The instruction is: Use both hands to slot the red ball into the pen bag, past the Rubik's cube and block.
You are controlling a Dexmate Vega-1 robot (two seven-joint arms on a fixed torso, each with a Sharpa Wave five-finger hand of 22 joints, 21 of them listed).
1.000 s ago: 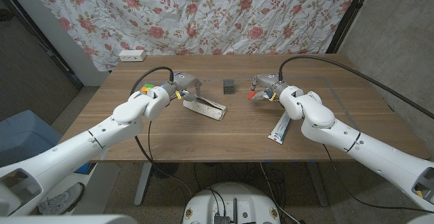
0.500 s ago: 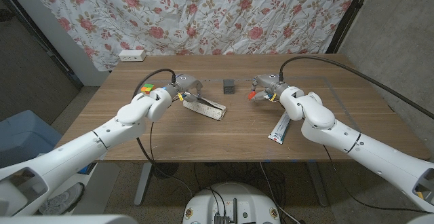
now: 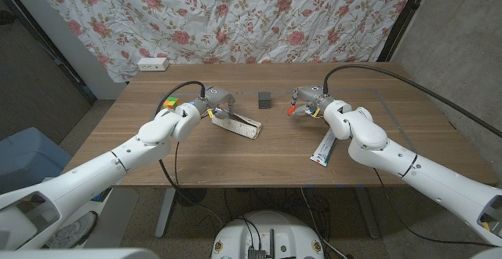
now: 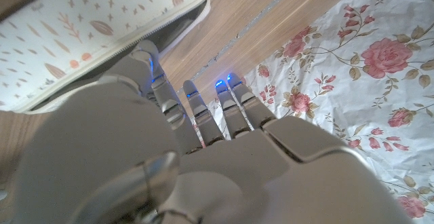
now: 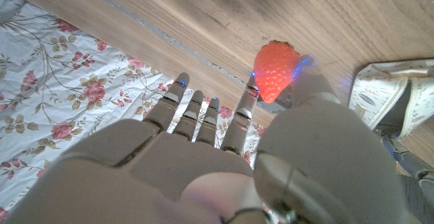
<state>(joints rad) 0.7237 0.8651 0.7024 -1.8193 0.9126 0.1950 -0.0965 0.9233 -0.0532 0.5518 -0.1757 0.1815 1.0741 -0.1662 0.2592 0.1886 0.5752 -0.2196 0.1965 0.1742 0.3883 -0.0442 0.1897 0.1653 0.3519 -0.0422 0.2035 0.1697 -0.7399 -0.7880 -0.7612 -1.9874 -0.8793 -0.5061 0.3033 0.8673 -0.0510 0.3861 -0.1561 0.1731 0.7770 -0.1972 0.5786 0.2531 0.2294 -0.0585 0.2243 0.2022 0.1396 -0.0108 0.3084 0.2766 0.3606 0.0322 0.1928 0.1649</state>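
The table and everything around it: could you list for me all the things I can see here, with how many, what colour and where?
Table: one, brown wood, in the middle of the room.
Pen bag: one, white with a leaf pattern, left of centre, at the left hand.
Rubik's cube: one, multicoloured, behind the left arm.
Block: one, dark, centre back.
Red thing shaped like a strawberry: one, red, pinched by the right hand.
Flat packet: one, white and blue, right of centre, toward the near edge.
Power strip: one, white, on the table's back left corner.
Curtain: one, floral, on the back wall.
Left hand: one, grey, touching the pen bag.
Right hand: one, grey, right of the block.
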